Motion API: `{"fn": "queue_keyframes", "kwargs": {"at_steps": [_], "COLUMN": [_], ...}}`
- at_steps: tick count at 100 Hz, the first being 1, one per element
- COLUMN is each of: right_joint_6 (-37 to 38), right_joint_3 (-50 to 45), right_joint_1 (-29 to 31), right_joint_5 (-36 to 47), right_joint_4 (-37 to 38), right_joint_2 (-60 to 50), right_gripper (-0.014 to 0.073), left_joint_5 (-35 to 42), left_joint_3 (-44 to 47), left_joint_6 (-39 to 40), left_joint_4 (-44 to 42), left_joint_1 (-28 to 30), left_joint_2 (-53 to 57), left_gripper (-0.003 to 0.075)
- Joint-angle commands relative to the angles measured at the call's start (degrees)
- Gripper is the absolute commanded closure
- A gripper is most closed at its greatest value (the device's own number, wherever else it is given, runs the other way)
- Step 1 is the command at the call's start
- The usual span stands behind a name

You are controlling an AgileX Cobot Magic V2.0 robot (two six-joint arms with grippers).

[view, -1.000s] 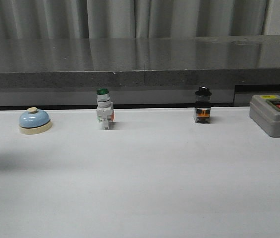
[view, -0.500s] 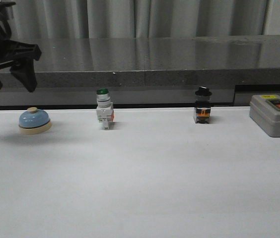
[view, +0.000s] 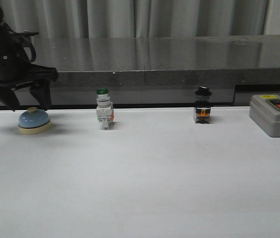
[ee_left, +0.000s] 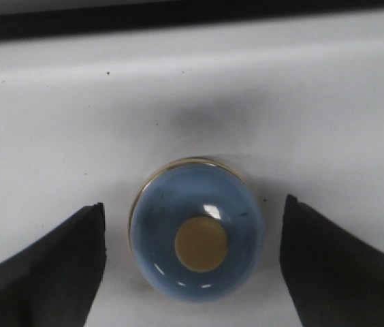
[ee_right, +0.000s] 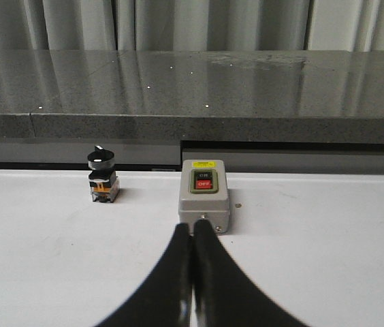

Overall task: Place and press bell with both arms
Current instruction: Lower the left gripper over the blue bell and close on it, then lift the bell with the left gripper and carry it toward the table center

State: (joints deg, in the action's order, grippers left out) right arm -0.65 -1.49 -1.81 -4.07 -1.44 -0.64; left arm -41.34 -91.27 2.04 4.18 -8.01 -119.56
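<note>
Left wrist view: bell (ee_left: pixel 197 234) centred between spread fingers, not yet gripped.
Bell rests at the table's (view: pixel 150 188) far-left, nine o'clock of the green-capped switch (view: pixel 104 110). Left gripper (view: pixel 25 100) hovers released directly above it. Right gripper (ee_right: pixel 192 272) is clenched, empty, facing the grey box (ee_right: pixel 204 195). Placing and pressing both remain.

- A white table (view: pixel 155 178) fills the near part of the room, its top plain and matte, lit softly and evenly.
- Behind it runs a long dark grey stone counter (view: pixel 170 54), speckled and polished enough to give a dull reflection.
- Pale grey curtains (view: pixel 145 17) hang in straight folds along the back, mirrored faintly in the countertop.
</note>
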Motion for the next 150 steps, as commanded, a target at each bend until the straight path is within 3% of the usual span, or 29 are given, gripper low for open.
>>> {"fn": "queue_keyframes", "kwargs": {"at_steps": [1,73,99,150], "right_joint_6": [-0.10,-0.10,-0.10,-0.10], "right_joint_3": [0.83,0.83,0.83,0.83], "right_joint_1": [0.26,0.26,0.26,0.26], "right_joint_5": [4.96,4.96,4.96,4.96], "right_joint_4": [-0.12,-0.12,-0.12,-0.12], "right_joint_2": [-1.06,-1.06,-1.06,-1.06], "right_gripper": [0.0654,0.0654,0.0654,0.0654], "left_joint_5": [1.54,0.92,1.02,-5.98], "left_joint_3": [-2.54,-2.77,-2.77,-0.92], "left_joint_6": [-0.05,-2.04,-2.04,-1.43], "left_joint_4": [0.22,0.33,1.70,2.49], "left_joint_1": [-0.34,-0.34,-0.34,-2.80], "left_joint_2": [2.11,-1.06,-1.06,9.94], "left_gripper": [0.0205,0.0209,0.0400,0.0406]}}
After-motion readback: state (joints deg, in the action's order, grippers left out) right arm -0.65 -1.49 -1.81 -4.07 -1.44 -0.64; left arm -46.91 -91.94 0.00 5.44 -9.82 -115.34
